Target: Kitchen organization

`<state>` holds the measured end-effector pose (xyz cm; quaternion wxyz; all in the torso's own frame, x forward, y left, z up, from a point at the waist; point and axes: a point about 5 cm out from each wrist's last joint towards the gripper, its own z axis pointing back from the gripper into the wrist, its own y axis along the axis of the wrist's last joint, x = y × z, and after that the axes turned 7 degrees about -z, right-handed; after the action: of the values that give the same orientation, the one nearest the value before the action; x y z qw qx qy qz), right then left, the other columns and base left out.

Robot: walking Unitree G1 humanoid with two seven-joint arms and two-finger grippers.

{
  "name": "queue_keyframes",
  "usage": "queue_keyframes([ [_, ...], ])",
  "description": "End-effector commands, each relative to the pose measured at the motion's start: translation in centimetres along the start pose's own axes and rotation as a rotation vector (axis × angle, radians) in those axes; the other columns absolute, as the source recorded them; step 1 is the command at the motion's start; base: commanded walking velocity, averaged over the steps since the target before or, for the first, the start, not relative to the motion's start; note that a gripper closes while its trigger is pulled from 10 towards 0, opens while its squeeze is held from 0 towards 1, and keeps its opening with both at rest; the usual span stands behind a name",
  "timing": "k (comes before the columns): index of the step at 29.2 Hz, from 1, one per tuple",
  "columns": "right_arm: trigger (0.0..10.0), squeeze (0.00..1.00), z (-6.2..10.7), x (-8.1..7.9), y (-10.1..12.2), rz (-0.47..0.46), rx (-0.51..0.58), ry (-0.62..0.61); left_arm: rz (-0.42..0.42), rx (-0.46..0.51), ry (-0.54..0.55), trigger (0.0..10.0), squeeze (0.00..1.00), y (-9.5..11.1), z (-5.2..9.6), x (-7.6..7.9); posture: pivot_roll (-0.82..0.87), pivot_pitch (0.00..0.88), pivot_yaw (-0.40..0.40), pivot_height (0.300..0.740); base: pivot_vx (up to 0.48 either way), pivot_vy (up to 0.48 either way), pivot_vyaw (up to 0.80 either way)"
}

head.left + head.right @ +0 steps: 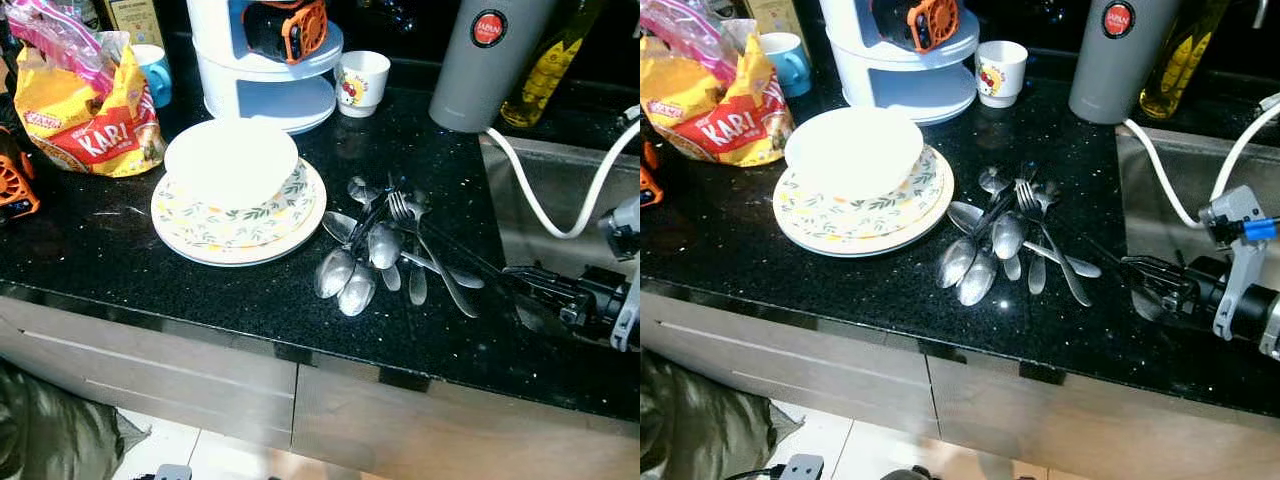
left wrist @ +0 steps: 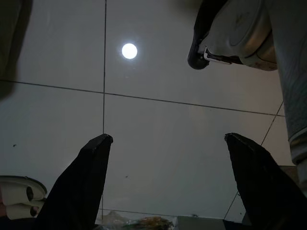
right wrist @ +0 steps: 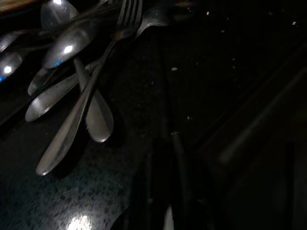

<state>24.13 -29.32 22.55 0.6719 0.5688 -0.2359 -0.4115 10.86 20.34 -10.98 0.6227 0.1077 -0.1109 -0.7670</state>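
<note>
A pile of steel spoons (image 1: 360, 265) and a fork (image 1: 425, 250) lies on the black granite counter (image 1: 120, 250), right of a stack of leaf-patterned plates (image 1: 240, 225) with a white bowl (image 1: 230, 160) on top. My right gripper (image 1: 515, 275) hovers low over the counter beside the sink, pointing at the cutlery handles with its fingers (image 3: 165, 163) shut and a short way from them. In the left wrist view my left gripper (image 2: 168, 143) hangs open over the tiled floor.
A steel sink (image 1: 500, 160) with a white hose (image 1: 535, 205) lies at the right. Behind stand a grey flask (image 1: 485, 60), an oil bottle (image 1: 550, 65), a small cup (image 1: 360, 80), a white rack (image 1: 270, 90), a blue mug (image 1: 155, 70) and a snack bag (image 1: 90, 120).
</note>
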Motion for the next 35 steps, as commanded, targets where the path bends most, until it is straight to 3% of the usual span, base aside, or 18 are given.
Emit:
queue_keyframes([
  [1,10.0,1.0,0.8,0.1,0.9,0.007,0.039,0.013,-0.003,-0.031,-0.01,10.0,0.0,-0.9,0.0,0.4,-0.03,0.113,-0.035,0.74,0.0,0.0,0.0],
  [3,10.0,1.0,1.2,0.2,1.2,0.015,0.045,0.009,-0.003,-0.031,-0.011,10.0,0.0,-0.8,0.0,0.4,-0.04,0.112,-0.036,0.74,0.0,0.0,0.0],
  [4,10.0,0.62,1.7,0.6,1.4,0.024,0.039,-0.003,-0.004,-0.031,-0.013,10.0,0.0,-0.8,0.0,0.5,-0.04,0.11,-0.038,0.74,0.0,0.0,0.0],
  [5,10.0,0.62,1.8,0.7,1.3,0.027,0.032,-0.004,-0.004,-0.031,-0.013,10.0,0.0,-0.8,0.0,0.5,-0.04,0.11,-0.039,0.74,0.0,0.0,0.0],
  [6,10.0,0.08,2.1,0.7,1.3,0.031,0.023,-0.006,-0.004,-0.031,-0.014,10.0,0.0,-0.8,0.0,0.5,-0.04,0.108,-0.041,0.74,0.0,0.0,0.0],
  [8,10.0,0.08,2.2,0.8,1.3,0.034,0.018,-0.008,-0.004,-0.031,-0.014,10.0,0.0,-0.8,0.0,0.5,-0.04,0.108,-0.041,0.74,0.0,0.0,0.0],
  [9,10.0,0.0,2.4,0.9,1.3,0.045,0.005,-0.012,-0.004,-0.031,-0.014,10.0,0.0,-0.8,0.0,0.6,-0.04,0.107,-0.043,0.74,0.0,0.0,0.0],
  [19,10.0,0.0,4.5,1.5,1.7,0.138,-0.136,-0.042,-0.005,-0.031,-0.014,10.0,0.0,-0.8,0.0,0.6,-0.04,0.104,-0.044,0.74,0.0,0.0,0.0],
  [35,10.0,0.0,3.8,1.4,1.6,0.241,-0.261,-0.057,0.004,-0.03,-0.015,10.0,0.0,-0.7,-0.1,0.9,-0.03,0.114,-0.043,0.74,0.0,0.0,0.0],
])
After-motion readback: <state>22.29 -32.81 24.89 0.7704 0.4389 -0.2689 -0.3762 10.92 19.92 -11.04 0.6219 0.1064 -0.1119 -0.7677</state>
